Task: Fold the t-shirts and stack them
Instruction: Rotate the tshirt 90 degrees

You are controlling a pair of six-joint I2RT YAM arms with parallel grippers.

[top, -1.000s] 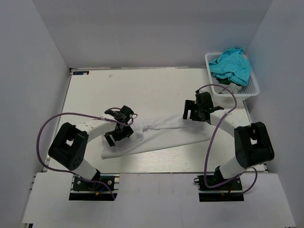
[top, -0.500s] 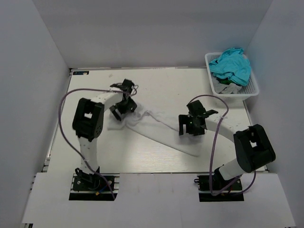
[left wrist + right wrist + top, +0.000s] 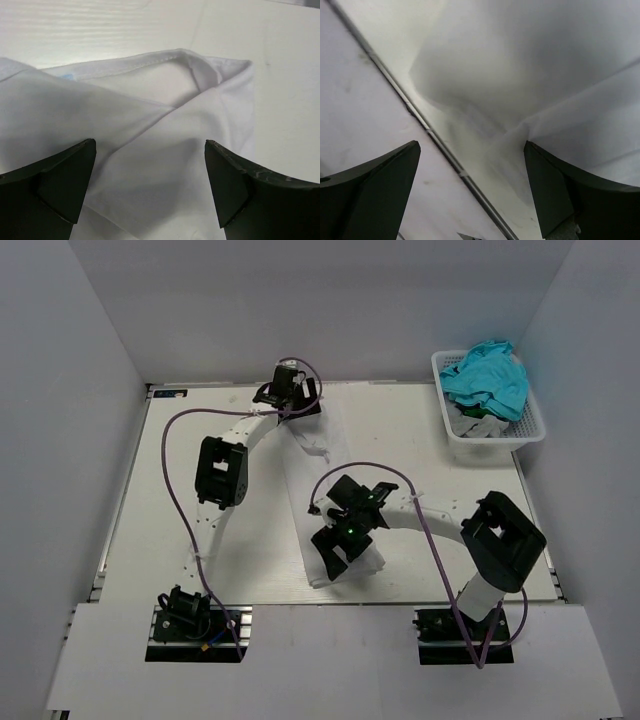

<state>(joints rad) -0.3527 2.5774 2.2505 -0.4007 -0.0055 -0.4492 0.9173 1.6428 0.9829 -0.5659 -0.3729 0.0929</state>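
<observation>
the left arm [image 3: 215, 475] reaches from its base at the near edge far across the counter [image 3: 420, 440], stretched almost straight, its wrist at the far edge; the left jaws are released, the two dark fingers [image 3: 55, 187] wide apart over the cloth with nothing pinched between them; the white t-shirt [image 3: 303, 465] lies mid-counter as a long narrow strip, from the far edge by the left wrist down to the near edge; the right arm [image 3: 500, 540] rises from its base, bends at the elbow on the right side of the counter and turns leftward, its wrist low over the near end of the strip; the right jaws are also released, their fingers [image 3: 560, 192] spread wide above the cloth, gripping nothing; the counter is pale cream with a faint wood grain, closed in by plain white walls [image 3: 320, 310] at the left, back and right; a white latticed basket [image 3: 530, 425] sits in the far right corner, well apart from the shirt, heaped with teal cloth [image 3: 487, 375] over some grey cloth [image 3: 478, 423]; the t-shirt is thin and soft, creased in long folds, with a stitched collar [image 3: 150, 57] and a small light-blue tag [image 3: 67, 75] at the neck; a purple cable [image 3: 172, 490] loops along each arm.
</observation>
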